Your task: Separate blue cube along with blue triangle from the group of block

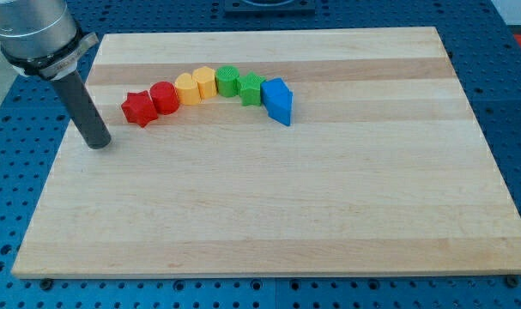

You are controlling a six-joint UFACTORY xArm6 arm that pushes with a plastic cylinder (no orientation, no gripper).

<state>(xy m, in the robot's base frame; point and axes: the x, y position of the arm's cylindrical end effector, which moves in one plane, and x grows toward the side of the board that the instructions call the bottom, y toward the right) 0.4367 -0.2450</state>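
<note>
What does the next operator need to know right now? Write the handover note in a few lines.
My tip rests on the wooden board at the view's left, apart from the red star block, touching no block.
The blocks form an arc: red star, red cylinder, orange block, yellow block, green block, second green block, then the blue blocks at the arc's right end.
Done: nothing; the blue blocks sit against the green one.
Left: bring my tip around and push the blue blocks away from the group.
</note>
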